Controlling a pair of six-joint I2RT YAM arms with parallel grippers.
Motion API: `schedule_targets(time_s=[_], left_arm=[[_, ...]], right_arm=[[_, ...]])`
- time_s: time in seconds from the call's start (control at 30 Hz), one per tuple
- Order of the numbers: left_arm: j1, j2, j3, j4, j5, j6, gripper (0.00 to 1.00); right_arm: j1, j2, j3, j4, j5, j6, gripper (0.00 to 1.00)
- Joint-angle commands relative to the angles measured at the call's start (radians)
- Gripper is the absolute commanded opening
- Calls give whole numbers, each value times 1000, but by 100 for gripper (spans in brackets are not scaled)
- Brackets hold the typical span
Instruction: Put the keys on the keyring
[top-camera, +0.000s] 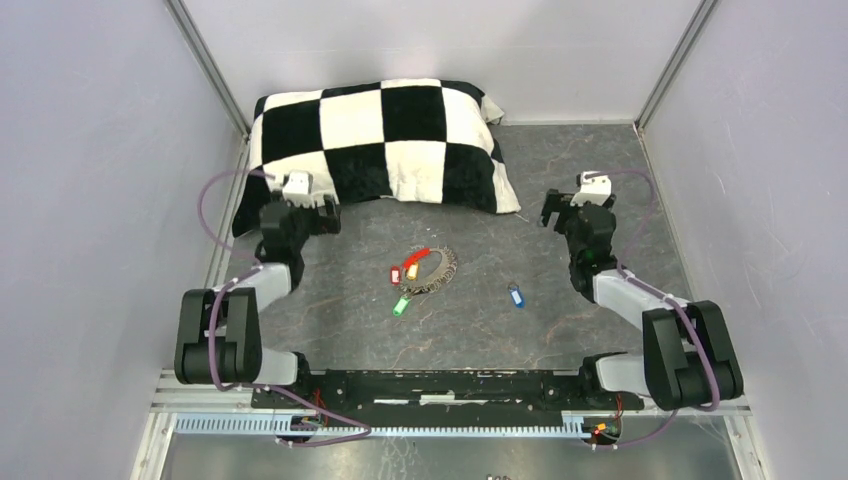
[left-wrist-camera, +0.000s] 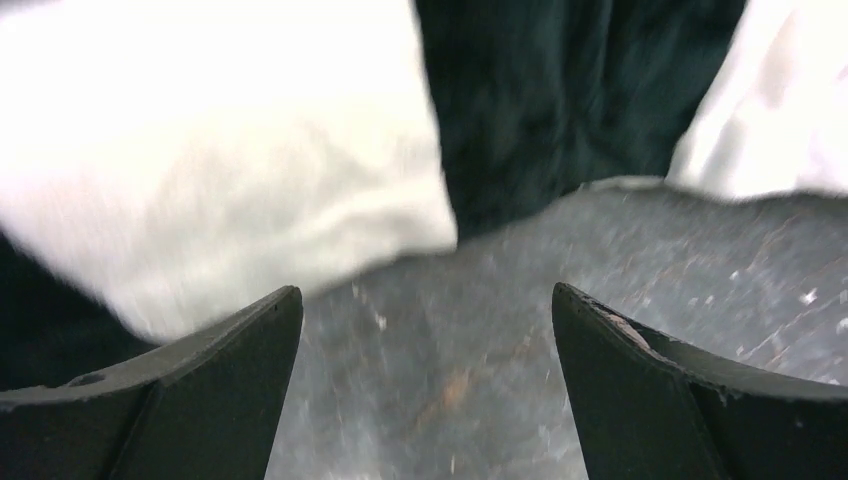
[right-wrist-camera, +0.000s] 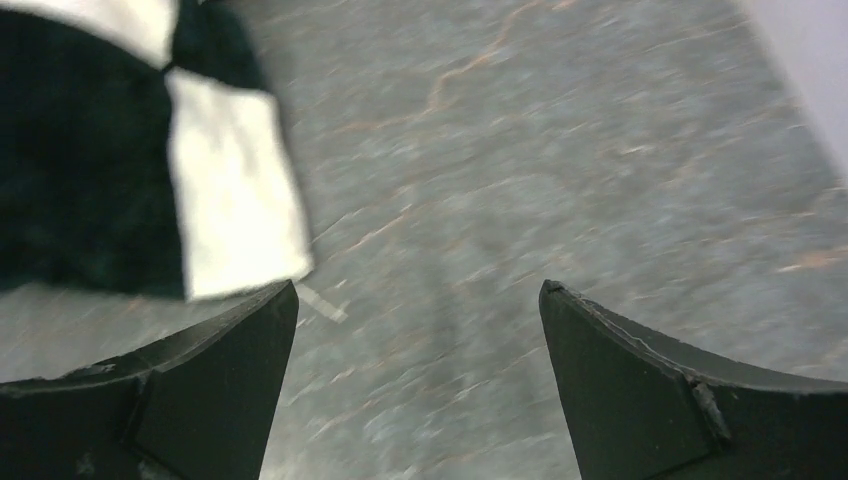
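Blue plastic marks the one key that is plainly unfinished: the blue key lies alone on the grey surface, well apart from the keyring and to its right. The keyring sits near the middle of the surface, between the two arms. The red key and the yellow key lie at its left edge, and the green key is just below them. From above they are too small to tell whether they are threaded on the loop or only lie against it. So at least the blue key is left to do, and possibly more.

Neither arm is at work on the ring. The left tool hangs with its jaws wide and empty at the near edge of the checked cushion. The right tool is also spread wide and empty, over bare surface at the far right, near the cushion's corner. By this judgement the task is at most partly done.
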Motion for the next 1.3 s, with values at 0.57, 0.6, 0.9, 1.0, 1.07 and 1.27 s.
schedule_targets(time_s=[0.57, 0.6, 0.9, 1.0, 1.07, 1.27], left_arm=[[-4, -153, 395, -1079, 369, 242, 100], [-6, -158, 395, -1087, 373, 246, 100], [-12, -179, 400, -1128, 364, 272, 97], [-12, -183, 405, -1142, 369, 279, 95], [-14, -186, 411, -1157, 375, 288, 94], [-14, -204, 426, -1204, 400, 331, 87]], right_arm=[[597, 246, 208, -310, -362, -187, 58], [606, 251, 209, -311, -368, -190, 57], [644, 315, 234, -314, -362, -206, 46], [644, 338, 251, -316, -359, -207, 41], [645, 346, 259, -320, -357, -210, 37], [644, 341, 268, -326, -369, -217, 5]])
